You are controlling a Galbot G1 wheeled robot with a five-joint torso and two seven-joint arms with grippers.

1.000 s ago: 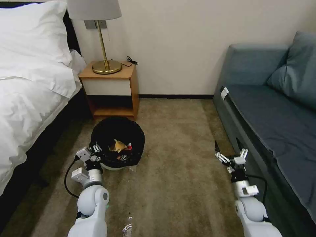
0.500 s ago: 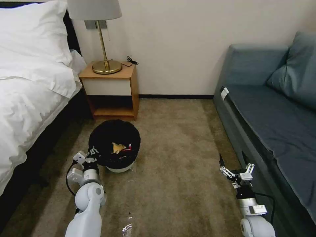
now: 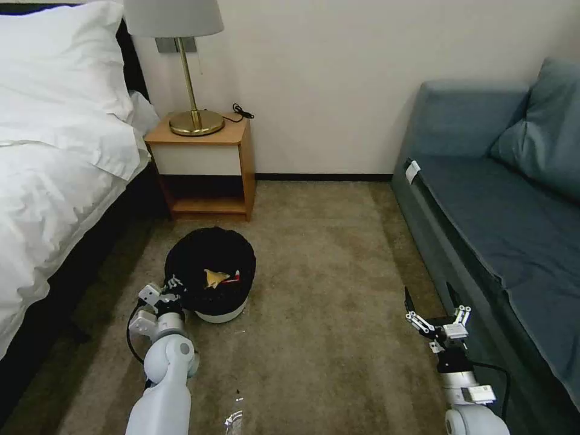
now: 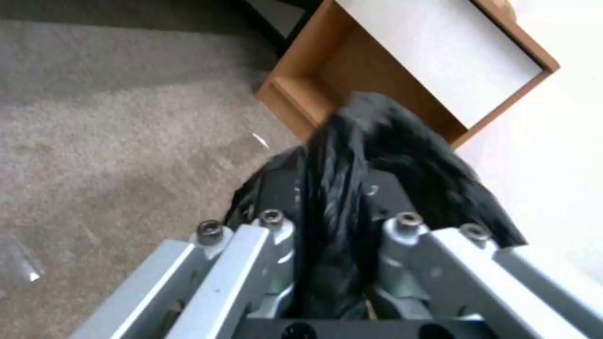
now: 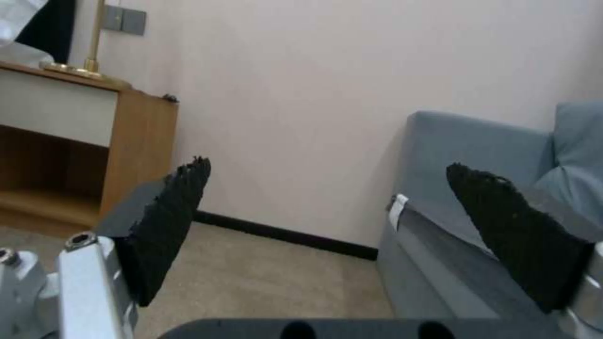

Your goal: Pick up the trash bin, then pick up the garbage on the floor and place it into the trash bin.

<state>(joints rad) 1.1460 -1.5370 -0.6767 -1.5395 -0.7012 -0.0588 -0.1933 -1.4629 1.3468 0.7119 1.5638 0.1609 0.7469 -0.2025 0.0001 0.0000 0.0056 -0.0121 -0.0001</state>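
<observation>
The left gripper [image 3: 171, 289] is clamped on the near-left rim of the small round white plastic trash bin [image 3: 220, 313]; in the left wrist view its jaws pinch a fold of the black plastic bag liner [image 4: 352, 179]. The bin sits low over the tan carpet [image 3: 326, 290], in front of the wooden bedside table [image 3: 202, 163]; whether its base touches the carpet cannot be told. Inside lie 2 visible items: a gold-brown snack wrapper [image 3: 214, 277] and a red-and-white packet [image 3: 235, 277]. A clear crumpled piece of litter [image 3: 232, 418] lies on the carpet near the robot's base. The right gripper [image 3: 432, 309] hangs open and empty beside the grey-blue sofa [image 3: 513, 217]. Judgement: the bin is being carried or repositioned. To do this well, keep the rim level so contents stay in, and confirm the grip holds the rim itself, since liner alone may slip.
</observation>
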